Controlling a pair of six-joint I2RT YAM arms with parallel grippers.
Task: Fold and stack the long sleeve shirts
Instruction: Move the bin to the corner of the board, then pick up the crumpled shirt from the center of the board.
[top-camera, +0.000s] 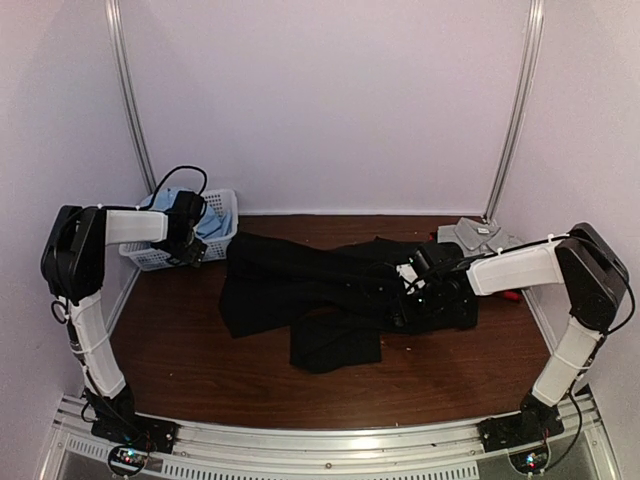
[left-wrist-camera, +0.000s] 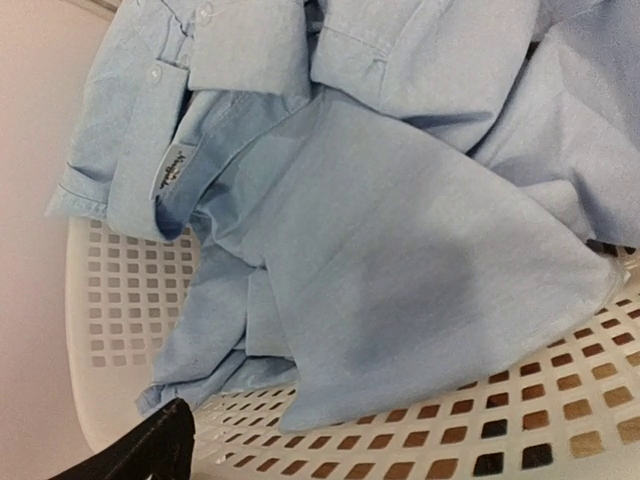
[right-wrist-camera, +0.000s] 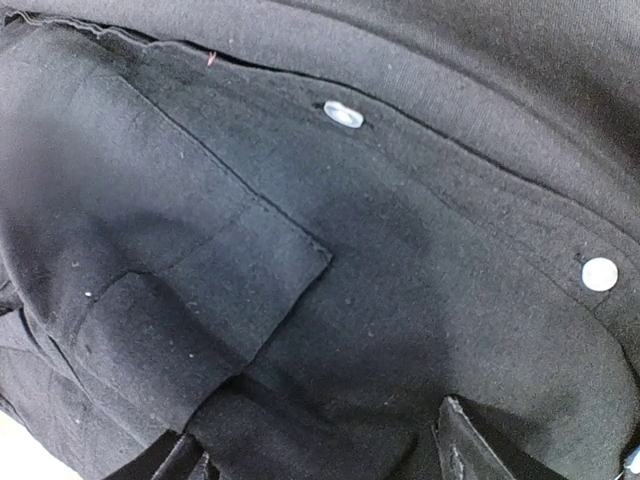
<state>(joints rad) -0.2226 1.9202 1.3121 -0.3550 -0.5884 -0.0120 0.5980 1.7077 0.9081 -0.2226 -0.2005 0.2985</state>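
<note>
Brown tabletop (top-camera: 190, 350) holds black shirt (top-camera: 290, 285) beneath right end effector (top-camera: 410, 275).

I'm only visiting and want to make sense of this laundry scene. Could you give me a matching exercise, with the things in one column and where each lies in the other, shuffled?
Things:
1. light blue shirt
2. black shirt
3. grey shirt
4. white basket

Places:
A. far right corner of the table
B. far left corner of the table
C. inside the basket
D. spread across the middle of the table

Pairs: 1-C, 2-D, 3-A, 4-B
</note>
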